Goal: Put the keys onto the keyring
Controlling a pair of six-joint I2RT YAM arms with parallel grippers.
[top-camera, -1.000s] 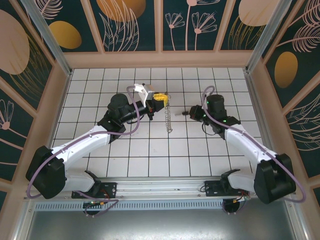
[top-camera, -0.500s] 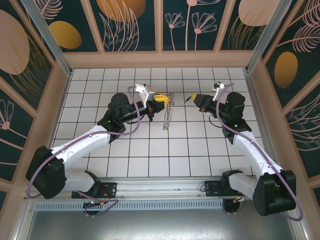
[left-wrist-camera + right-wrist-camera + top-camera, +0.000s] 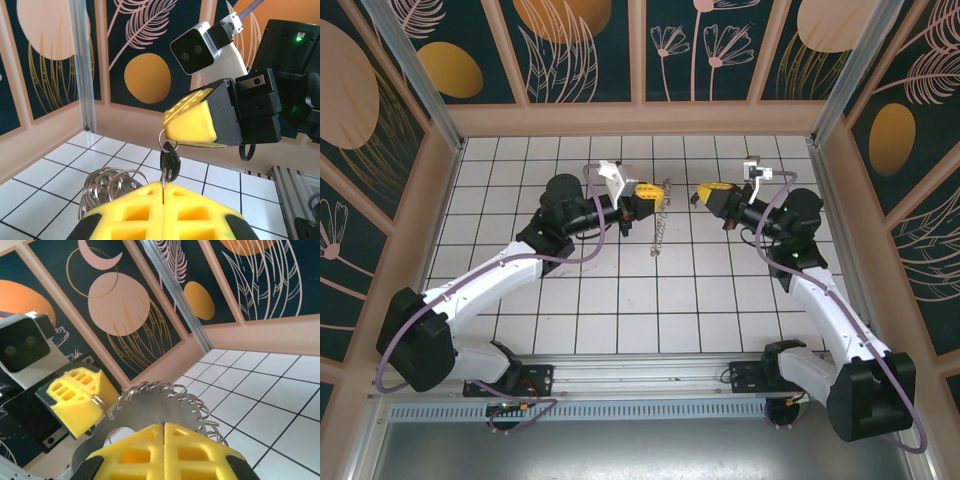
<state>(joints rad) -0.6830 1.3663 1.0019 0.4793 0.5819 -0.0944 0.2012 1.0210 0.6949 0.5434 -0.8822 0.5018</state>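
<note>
The left claw [image 3: 650,195] is hovering above the white tiled counter [image 3: 620,300] at its far middle, its yellow pads pressed together and pinching the keyring [image 3: 660,228]. The top view shows the keyring dangling from those pads as a thin chain-like strand, its lower end hanging towards the tiles, though whether it is touching them cannot be told. The left wrist view shows a bunch of its small metal rings sitting just to the left of the closed pads. The key [image 3: 169,162] is hanging in the narrow gap between the two arms, black head up and blade pointing down, suspended by a small split ring [image 3: 164,139]. That ring is caught at the tip of the right claw [image 3: 705,193], whose pads are likewise clamped shut. The right claw is facing the left one from just beside it. By the look of it, both pieces are being held in the air and lined up near each other. The joining itself is not yet showing as done, since the key is hanging from the right claw and not from the loop. Threading the key's ring onto the keyring and letting go is what appears to be remaining.
</note>
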